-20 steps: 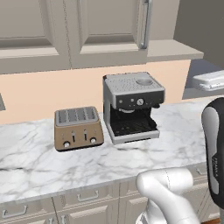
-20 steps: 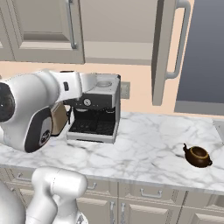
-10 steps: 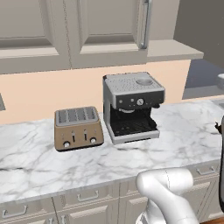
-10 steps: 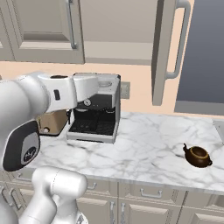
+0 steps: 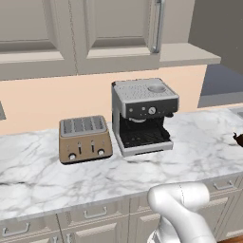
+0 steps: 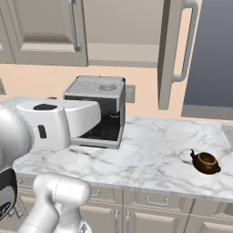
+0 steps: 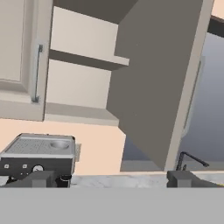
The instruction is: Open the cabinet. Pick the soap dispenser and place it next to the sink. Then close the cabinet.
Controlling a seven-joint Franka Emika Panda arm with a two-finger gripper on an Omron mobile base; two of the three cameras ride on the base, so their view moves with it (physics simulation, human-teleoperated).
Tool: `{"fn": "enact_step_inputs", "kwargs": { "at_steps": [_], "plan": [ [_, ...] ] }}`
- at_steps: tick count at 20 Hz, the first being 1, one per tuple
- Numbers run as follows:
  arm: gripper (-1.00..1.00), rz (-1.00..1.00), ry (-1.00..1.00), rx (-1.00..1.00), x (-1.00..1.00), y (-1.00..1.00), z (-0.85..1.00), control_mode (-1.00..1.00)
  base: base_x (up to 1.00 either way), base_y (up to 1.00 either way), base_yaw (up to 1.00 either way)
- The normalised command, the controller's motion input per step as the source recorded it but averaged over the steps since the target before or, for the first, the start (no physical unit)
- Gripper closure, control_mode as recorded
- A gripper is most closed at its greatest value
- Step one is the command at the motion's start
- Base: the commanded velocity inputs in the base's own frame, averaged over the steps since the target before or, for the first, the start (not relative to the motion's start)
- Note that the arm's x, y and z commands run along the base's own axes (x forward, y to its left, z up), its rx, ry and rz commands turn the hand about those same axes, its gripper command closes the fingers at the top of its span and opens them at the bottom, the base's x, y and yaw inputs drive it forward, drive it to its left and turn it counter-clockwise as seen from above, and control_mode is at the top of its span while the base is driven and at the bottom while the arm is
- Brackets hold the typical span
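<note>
The cabinet [image 7: 83, 83] has its right door [image 7: 162, 87] swung wide open, baring pale shelves with nothing visible on them. Its left door [image 7: 17, 52] is shut, with a silver bar handle [image 7: 37, 74]. The open door [image 6: 175, 50] also shows edge-on in the right base view. My gripper [image 7: 111, 180] is open and empty, well back from the cabinet and pointing at it. The soap dispenser is out of view. Of the sink, the slender dark faucet [image 7: 188, 159] shows low on the right, beyond the open door.
On the marble counter [image 5: 142, 171] stand a bronze toaster [image 5: 85, 138] and a steel coffee machine [image 5: 142, 116]. A small brown teapot [image 6: 205, 162] sits to the right. My white arm [image 6: 45, 127] crosses in front of the coffee machine. Drawers [image 5: 95, 213] run below the counter.
My arm has swung: its link has left the right edge of the left base view and sunk lower and leftward in the right base view. The cabinet door stays open.
</note>
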Motion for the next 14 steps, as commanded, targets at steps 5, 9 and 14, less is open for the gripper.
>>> {"fn": "enact_step_inputs", "kwargs": {
  "at_steps": [5,9,14],
  "plan": [
    [-1.00,-0.05,-0.02,0.00,0.09,0.00,0.00,-1.00,0.00,0.00,0.00],
    [-1.00,-0.15,-0.07,0.11,0.34,-0.03,-0.08,-1.00,0.00,0.00,0.00],
    [-1.00,-0.19,-0.20,0.25,-0.08,-0.20,-0.01,-1.00,0.00,0.00,0.00]
  ]
}}
